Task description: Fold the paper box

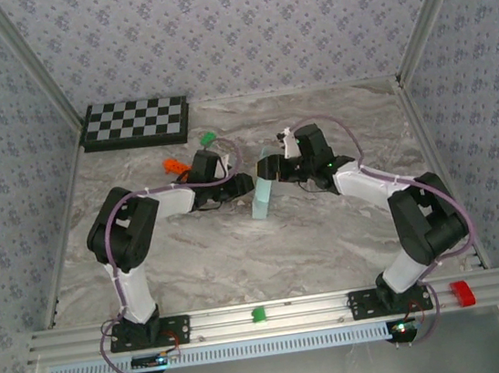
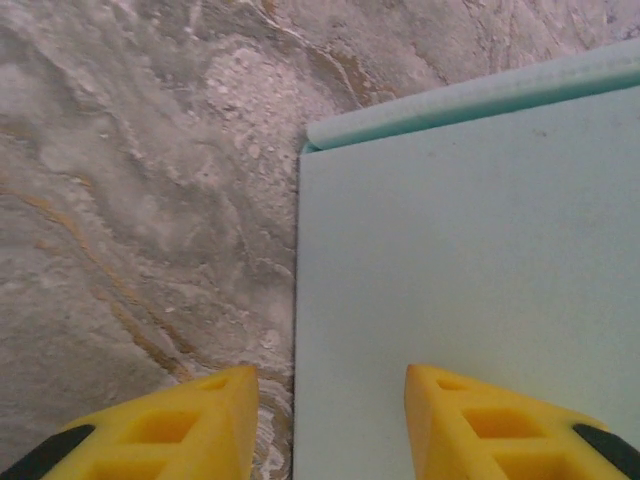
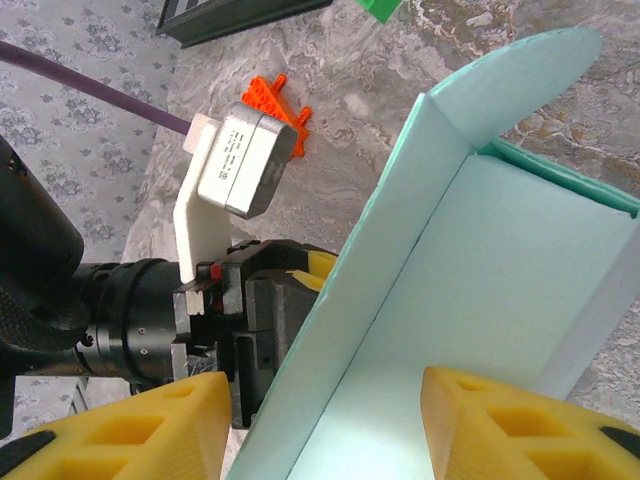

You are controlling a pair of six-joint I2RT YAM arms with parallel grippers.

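Find the paper box (image 1: 262, 189) upright at mid table (image 1: 196, 267), half folded, between both hands. Note left hand (image 2: 330, 375) part open and empty, facing an outer panel. Note right hand (image 3: 325, 372) part open, straddling one wall without clamping. Treat as thin, light card: likely to crease easily and slide on the smooth table. Pinch beside fold lines, not at flap tips. Mind orange block (image 1: 173, 166) just behind left hand. Beyond, expect green block (image 1: 208, 139) and checkerboard (image 1: 135, 123), close together.
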